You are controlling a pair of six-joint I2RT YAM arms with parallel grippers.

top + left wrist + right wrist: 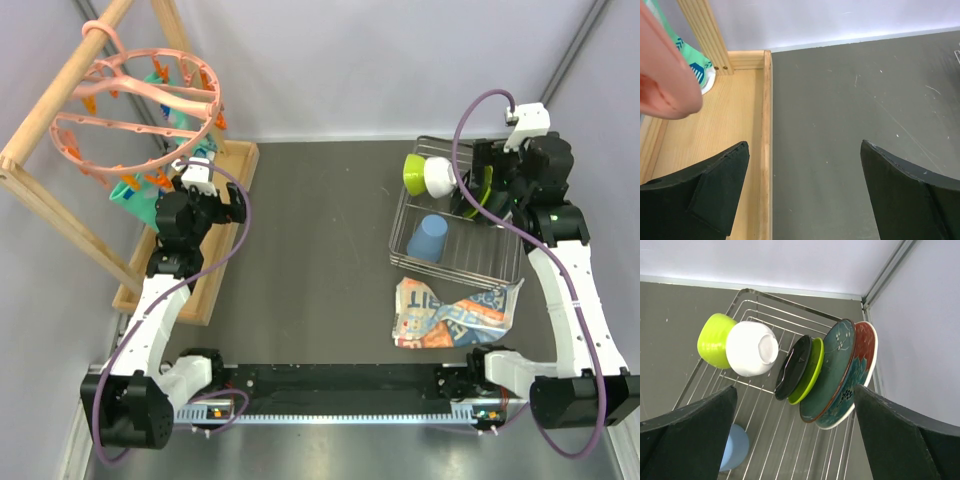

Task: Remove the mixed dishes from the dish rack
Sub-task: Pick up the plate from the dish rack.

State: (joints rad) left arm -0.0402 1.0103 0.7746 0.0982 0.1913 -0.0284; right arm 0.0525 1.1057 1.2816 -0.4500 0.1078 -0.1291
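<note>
Grey table (320,220): wire dish rack (470,262) holds tilted plates (832,372); left claw (804,150), right claw (795,390) agape.

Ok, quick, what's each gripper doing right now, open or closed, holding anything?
Left gripper: open, holding nothing.
Right gripper: open, holding nothing, above the dish rack.

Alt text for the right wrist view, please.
Open right pincer hovers over the dish rack: four plates stand on edge beside a tipped lime-green bowl and white bowl, with a light blue cup lower in the frame.
</note>
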